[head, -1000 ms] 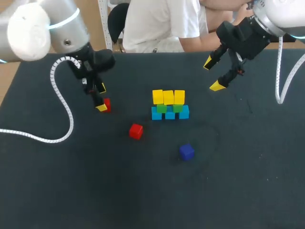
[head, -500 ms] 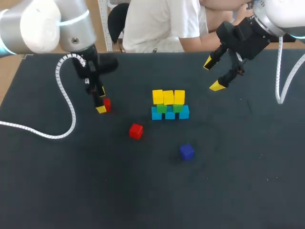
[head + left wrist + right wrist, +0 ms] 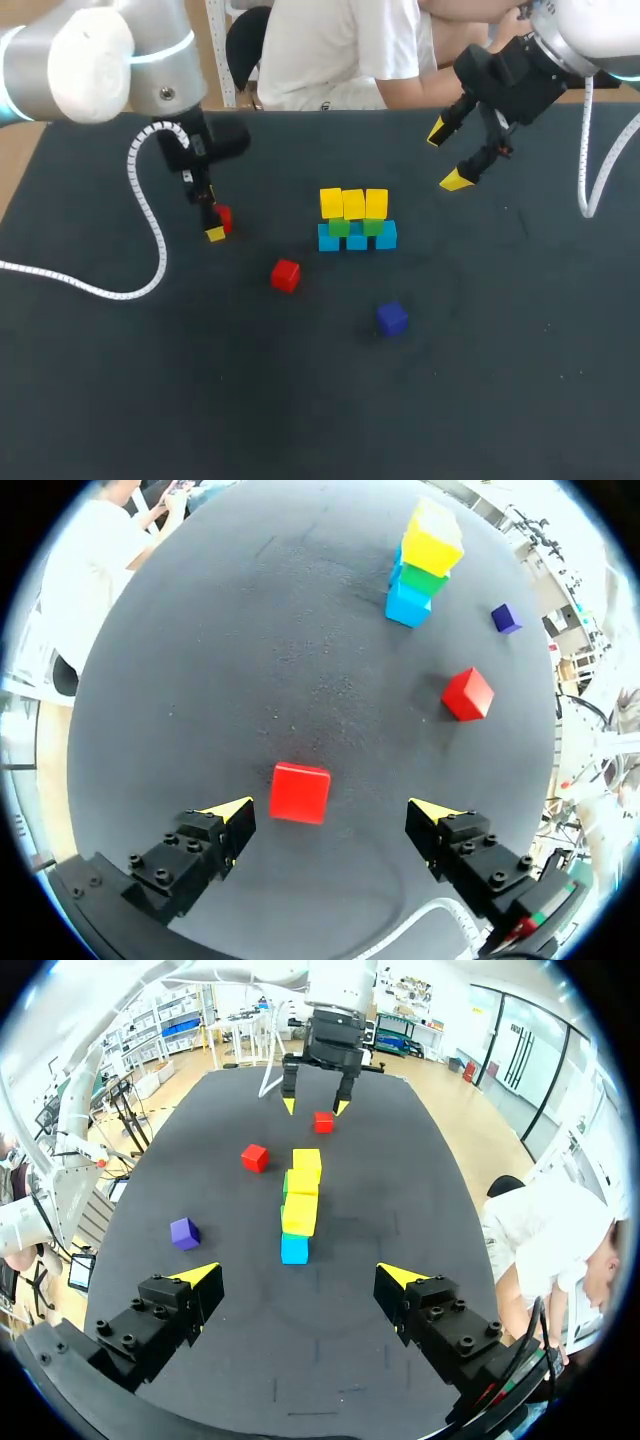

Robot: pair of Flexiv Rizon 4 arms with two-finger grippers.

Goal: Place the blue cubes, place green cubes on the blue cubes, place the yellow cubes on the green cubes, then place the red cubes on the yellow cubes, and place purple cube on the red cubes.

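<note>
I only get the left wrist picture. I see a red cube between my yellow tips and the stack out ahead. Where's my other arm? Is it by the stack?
Observer: It's not touching it. The right pincer hangs open and empty, off to the right of the stack and farther back.
Operator: My stack looks one cube wide. Is it?
Observer: No, you see it end-on. The head view shows three yellow cubes side by side on top.
Operator: And under them?
Observer: Two green cubes, resting on three blue cubes.
</note>
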